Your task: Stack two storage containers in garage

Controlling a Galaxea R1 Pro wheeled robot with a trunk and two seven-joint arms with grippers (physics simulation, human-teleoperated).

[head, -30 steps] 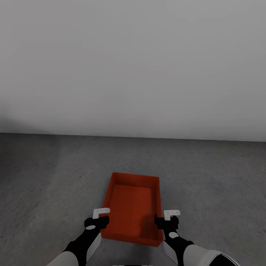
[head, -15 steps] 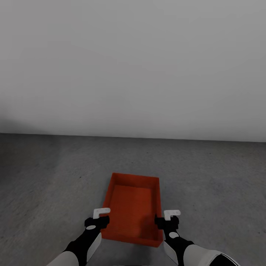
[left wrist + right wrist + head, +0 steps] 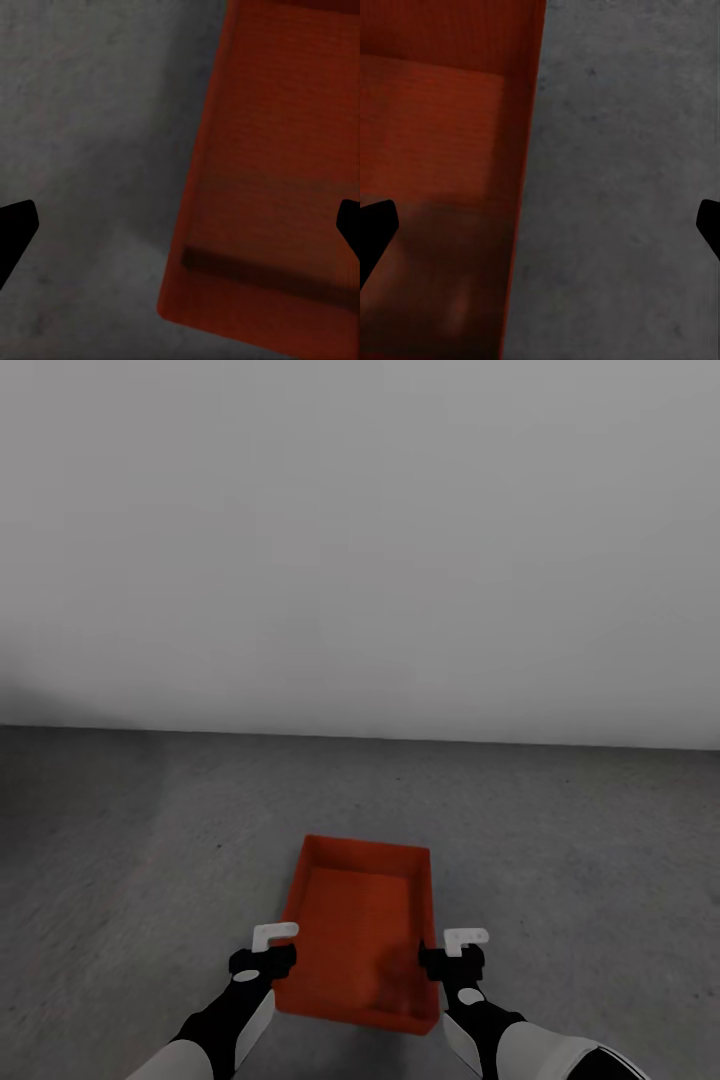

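One orange-red storage container (image 3: 360,920), open-topped and empty, lies on the dark grey garage floor (image 3: 150,840) just in front of me. My left gripper (image 3: 268,968) hangs open over its left long wall, near the close corner. In the left wrist view that wall of the container (image 3: 285,150) runs between the wide-spread black fingertips (image 3: 15,225) without touching them. Over the opposite wall my right gripper (image 3: 450,965) is open too. The right wrist view has the container (image 3: 435,135) wall passing between its fingertips (image 3: 375,225). No second container is in view.
A plain white-grey wall (image 3: 360,560) rises a short way beyond the container. Bare concrete-like floor (image 3: 622,187) spreads to both sides of it, with a soft shadow on the floor (image 3: 90,112) beside the left wall.
The wall's foot, the floor and the container have slid slightly down in the picture while both grippers keep their place in it: the camera has moved. Both grippers stay open.
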